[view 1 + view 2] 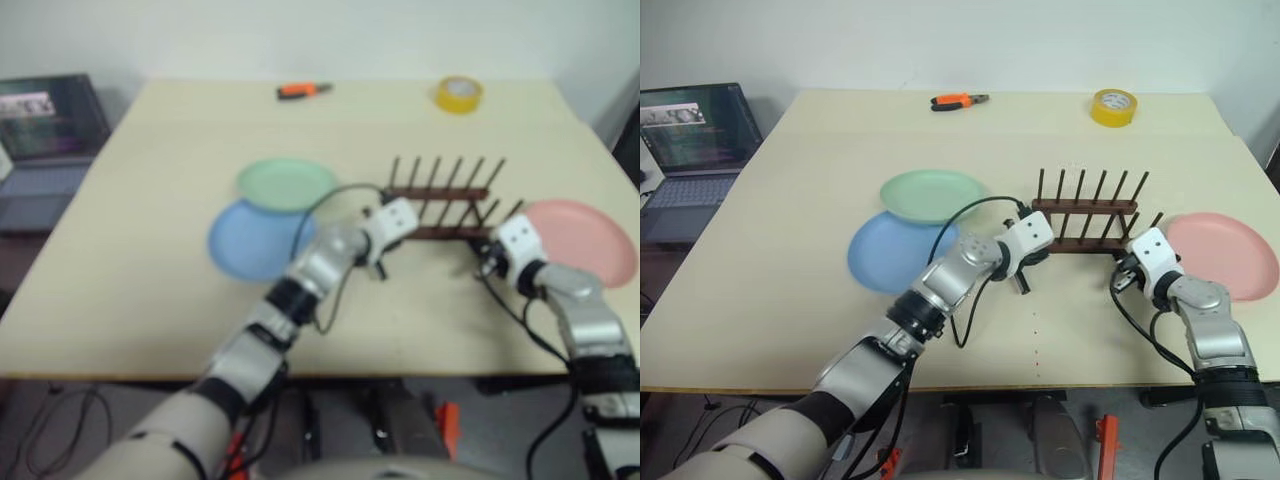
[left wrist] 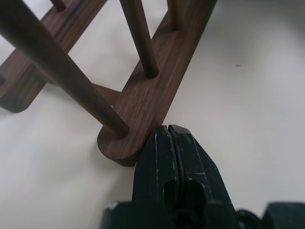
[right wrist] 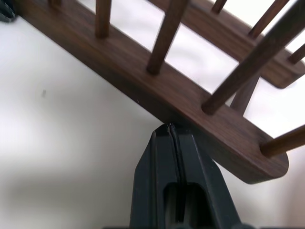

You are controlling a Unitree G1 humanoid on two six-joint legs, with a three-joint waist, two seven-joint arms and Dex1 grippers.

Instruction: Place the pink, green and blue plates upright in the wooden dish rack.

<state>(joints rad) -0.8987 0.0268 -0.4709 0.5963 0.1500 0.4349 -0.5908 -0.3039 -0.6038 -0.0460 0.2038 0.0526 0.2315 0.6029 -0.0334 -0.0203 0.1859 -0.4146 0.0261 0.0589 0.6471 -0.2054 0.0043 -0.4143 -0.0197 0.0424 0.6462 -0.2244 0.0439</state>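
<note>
Both arms reach forward over the tabletop (image 1: 770, 290) toward the wooden dish rack (image 1: 1085, 215), each angled down. The left tool (image 2: 170, 136) has its fingers pressed together, the tip right at the rounded near end of one base rail, seemingly touching it. The right tool (image 3: 167, 131), fingers likewise pressed together and holding nothing, meets the side of the near rail at the rack's other end. The rack stands bare. The green plate (image 1: 932, 194) lies flat overlapping the blue plate (image 1: 890, 255) left of the rack; the pink plate (image 1: 1225, 252) lies flat to its right.
</note>
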